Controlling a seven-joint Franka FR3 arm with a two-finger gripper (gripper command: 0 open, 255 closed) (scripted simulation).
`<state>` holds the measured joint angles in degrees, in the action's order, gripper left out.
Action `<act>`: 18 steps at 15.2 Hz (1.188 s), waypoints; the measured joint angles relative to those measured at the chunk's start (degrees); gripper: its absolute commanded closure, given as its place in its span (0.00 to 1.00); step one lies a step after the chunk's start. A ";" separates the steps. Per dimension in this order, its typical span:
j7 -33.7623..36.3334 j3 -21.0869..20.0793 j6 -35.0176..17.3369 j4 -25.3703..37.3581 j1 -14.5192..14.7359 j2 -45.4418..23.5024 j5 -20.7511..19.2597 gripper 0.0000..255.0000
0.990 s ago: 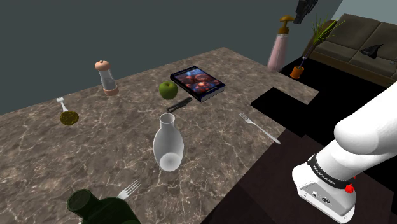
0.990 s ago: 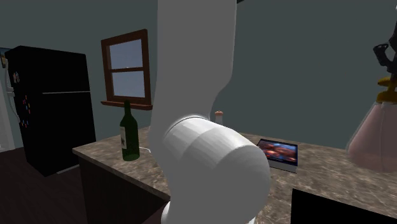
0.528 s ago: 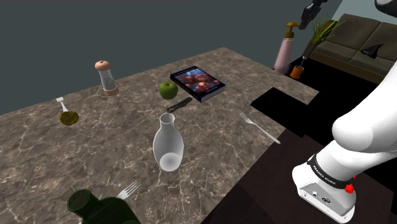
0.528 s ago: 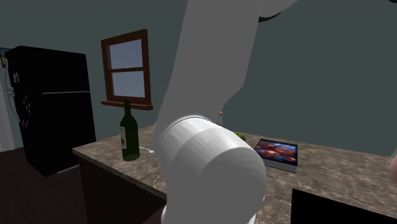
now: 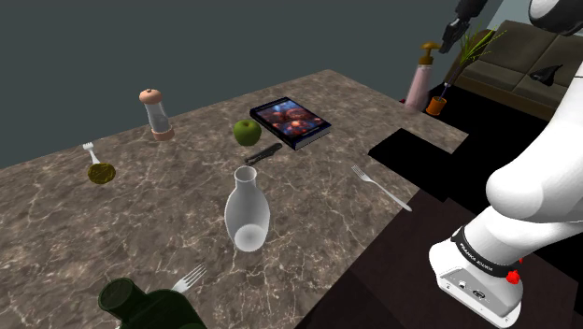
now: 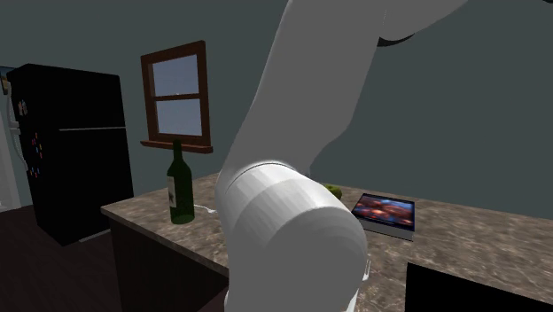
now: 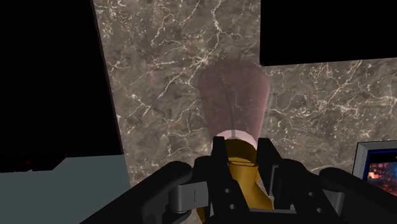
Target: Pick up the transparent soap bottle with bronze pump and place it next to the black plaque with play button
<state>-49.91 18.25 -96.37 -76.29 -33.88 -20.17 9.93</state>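
Soap bottle hanging by its pump near the counter's far corner.

The marble counter [image 5: 140, 206] spreads out beneath the white arm [image 5: 533, 201]. A flat black slab [image 5: 411, 157] at its edge is probably the plaque, though no play button can be made out, and a picture-covered book [image 5: 291, 121] lies near it. The soap bottle [image 5: 418, 82], pinkish and see-through, hangs upright from the gripper [image 5: 447, 37] and seems clear of the counter. The 2 fingers [image 7: 268, 168] are clamped narrow on the bronze pump [image 7: 240, 167]. Held by that 1 thin neck alone, the bottle could swing. The carry should therefore be slow and level, coming down beside the slab and short of the book. The base should sit flat before the fingers let go.
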 measured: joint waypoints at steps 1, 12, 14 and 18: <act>-0.08 -0.01 -0.65 -0.66 0.04 0.02 0.00 1.00; -0.70 -0.24 -9.24 -9.58 0.74 0.31 0.14 1.00; -0.95 -0.25 -10.71 -10.97 0.74 0.21 0.25 1.00; -1.04 -0.28 -11.44 -11.53 0.75 0.05 0.32 1.00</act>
<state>-50.95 17.96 -107.81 -87.82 -33.14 -20.12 10.25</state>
